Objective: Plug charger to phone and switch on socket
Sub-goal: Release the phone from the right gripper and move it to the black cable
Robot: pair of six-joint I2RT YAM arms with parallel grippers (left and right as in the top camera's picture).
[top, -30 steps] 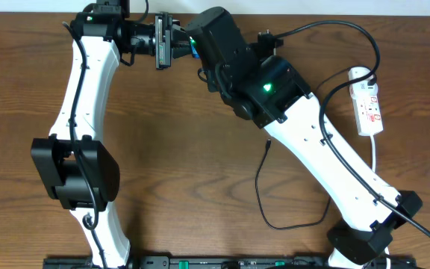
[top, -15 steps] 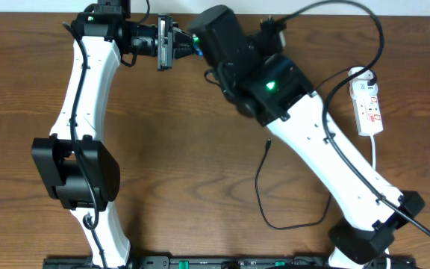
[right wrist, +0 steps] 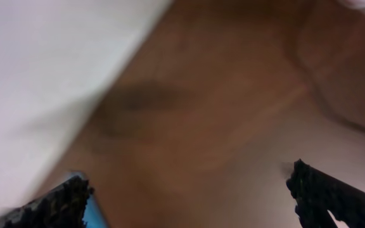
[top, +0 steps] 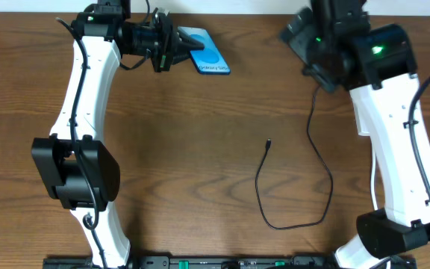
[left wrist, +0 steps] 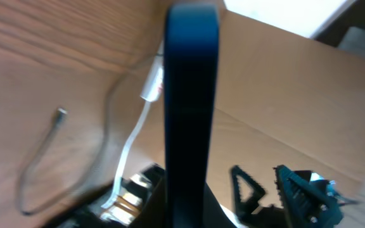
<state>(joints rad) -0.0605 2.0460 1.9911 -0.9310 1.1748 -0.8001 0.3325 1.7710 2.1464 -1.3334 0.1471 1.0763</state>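
Starting with the overhead view: the left pincer (top: 174,46) sits at the far edge of the table (top: 185,149), left of centre, and is closed on the left end of the phone (top: 209,54). The phone is tilted, with its blue screen visible from above. Whether any edge of it touches the wood cannot be told. The charger (top: 257,183) lies loose on the table, right of centre. Its plug tip (top: 269,142) rests on bare wood, well apart from the phone. From the tip the cable curves toward the near side, loops round to the right, then runs toward the far side up to the right arm (top: 383,112). That arm stands over the right side of the table.

Left wrist view, blurred: the phone shows edge-on as a dark upright bar through the middle of the frame, clamped in this pincer. Left of the bar, the charger's tip and loop lie on the wood. The socket (left wrist: 151,81) appears just beside the bar as a small white strip. Its white cord (left wrist: 127,149) trails down from it toward the bottom of the frame.

Right wrist view, heavily blurred: the right pincer (right wrist: 192,193) is open. Its two dark fingers (right wrist: 325,193) stand wide apart at the lower corners, with nothing between them and brown wood beyond. A sliver of cyan shows beside the left-hand finger; what it belongs to cannot be told.
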